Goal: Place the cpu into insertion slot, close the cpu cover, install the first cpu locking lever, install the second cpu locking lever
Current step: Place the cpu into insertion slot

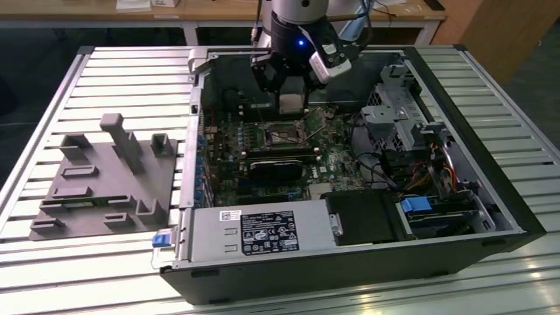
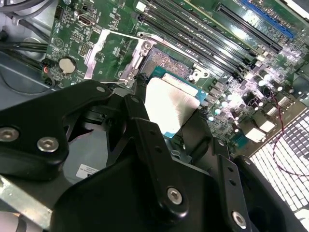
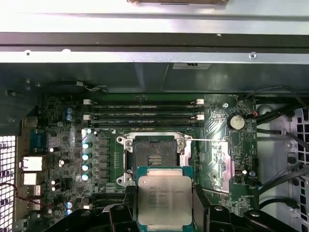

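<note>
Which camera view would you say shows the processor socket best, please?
The first wrist view: it faces the socket squarely, showing its dark centre and silver rim. In the second wrist view the held chip hides part of the socket. In the exterior view the socket is small among the board's parts.

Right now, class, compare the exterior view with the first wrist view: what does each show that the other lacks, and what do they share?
Exterior view: the grey fixture block on the slatted table, and the labelled power supply. First wrist view: the cpu, metal top up, held in the pincer. Both: the pincer close to the open, empty insertion slot.
</note>
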Available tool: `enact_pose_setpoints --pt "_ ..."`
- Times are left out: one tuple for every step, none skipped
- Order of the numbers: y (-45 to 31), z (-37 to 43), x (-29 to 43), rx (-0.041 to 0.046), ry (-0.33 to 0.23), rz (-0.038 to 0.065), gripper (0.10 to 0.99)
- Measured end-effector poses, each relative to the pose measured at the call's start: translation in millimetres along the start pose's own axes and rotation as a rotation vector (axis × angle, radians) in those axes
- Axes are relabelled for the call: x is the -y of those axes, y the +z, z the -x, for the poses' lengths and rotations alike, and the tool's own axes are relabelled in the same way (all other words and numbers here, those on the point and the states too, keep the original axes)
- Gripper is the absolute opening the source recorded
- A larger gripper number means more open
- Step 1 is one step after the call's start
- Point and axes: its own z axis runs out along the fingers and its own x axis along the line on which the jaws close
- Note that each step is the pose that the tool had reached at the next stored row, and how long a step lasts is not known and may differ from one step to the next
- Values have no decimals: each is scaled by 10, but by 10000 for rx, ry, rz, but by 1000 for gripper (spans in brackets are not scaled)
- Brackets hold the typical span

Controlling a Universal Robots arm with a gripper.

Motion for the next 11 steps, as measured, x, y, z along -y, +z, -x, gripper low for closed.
enact_pose_setpoints --pt "13 -1 0 0 1 -1 537" --pt "24 -1 0 0 1 -2 537" --pt "36 -1 -1 0 1 -4 537" --pt "47 -2 -1 0 0 -8 537" --pt "58 -2 -2 0 1 -14 537" --pt "67 -2 -2 0 1 -23 537" --pt "76 -2 -2 0 0 -29 537" --pt "85 -3 -2 0 0 -37 537" --pt "93 -3 -2 0 -1 -44 537" --pt "102 -3 -1 0 -1 -50 537" --pt "111 -4 -1 1 0 -57 537"
